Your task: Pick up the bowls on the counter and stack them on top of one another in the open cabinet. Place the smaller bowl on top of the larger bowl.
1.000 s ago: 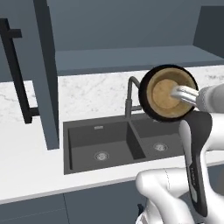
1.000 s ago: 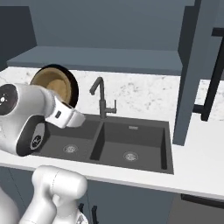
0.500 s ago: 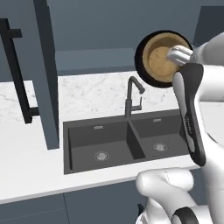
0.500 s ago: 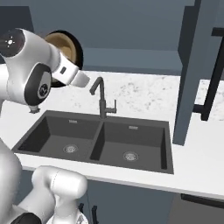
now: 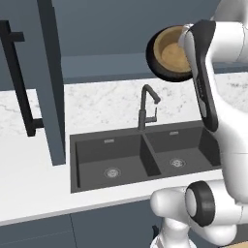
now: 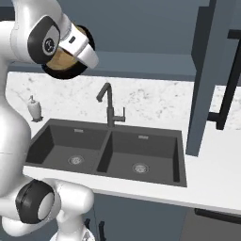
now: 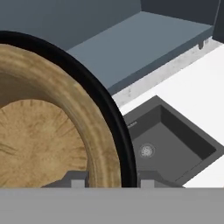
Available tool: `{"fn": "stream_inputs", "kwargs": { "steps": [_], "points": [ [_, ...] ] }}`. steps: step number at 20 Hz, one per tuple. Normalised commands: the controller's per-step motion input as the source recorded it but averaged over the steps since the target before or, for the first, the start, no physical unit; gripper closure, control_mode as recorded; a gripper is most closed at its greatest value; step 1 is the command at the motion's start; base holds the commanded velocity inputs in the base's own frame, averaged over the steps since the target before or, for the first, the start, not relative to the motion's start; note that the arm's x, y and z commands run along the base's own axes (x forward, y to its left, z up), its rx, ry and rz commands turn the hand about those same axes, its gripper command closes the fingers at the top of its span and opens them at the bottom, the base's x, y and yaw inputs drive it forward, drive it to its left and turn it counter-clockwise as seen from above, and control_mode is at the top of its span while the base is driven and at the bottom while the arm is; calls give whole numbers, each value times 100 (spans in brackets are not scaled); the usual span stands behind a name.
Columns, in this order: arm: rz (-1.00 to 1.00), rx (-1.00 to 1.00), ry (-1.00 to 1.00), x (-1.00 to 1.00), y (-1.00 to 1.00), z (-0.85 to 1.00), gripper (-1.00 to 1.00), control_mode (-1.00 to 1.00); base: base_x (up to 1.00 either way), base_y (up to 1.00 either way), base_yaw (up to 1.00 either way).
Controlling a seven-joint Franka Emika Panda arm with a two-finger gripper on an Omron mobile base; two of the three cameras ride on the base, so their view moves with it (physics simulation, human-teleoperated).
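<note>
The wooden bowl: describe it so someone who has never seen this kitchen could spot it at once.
Start at the dark double sink in the white marble counter and look up past the black faucet to the raised gripper. The wooden bowl is held there in the air, tipped on edge, in front of the cabinet shelf. It is tan with a golden inside and a glossy black outside, which rings the tan.

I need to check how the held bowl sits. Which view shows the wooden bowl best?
The hand view: the wooden bowl fills it up close, its black outer wall ringing the tan inside. The left base view shows the bowl small, tipped on edge by the cabinet shelf. In the right base view the arm covers most of it.
</note>
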Motion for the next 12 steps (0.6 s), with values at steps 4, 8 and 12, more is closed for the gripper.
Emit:
{"fn": "stream_inputs", "kwargs": {
  "steps": [4, 8, 12],
  "points": [
    [0, 0, 10, 47, 0, -9, 100, -100, 0, 0, 0],
    [-1, -1, 12, 80, 1, -12, 100, -100, 0, 0, 0],
    [-6, 0, 5, 73, 1, -4, 100, -100, 0, 0, 0]
  ]
}}
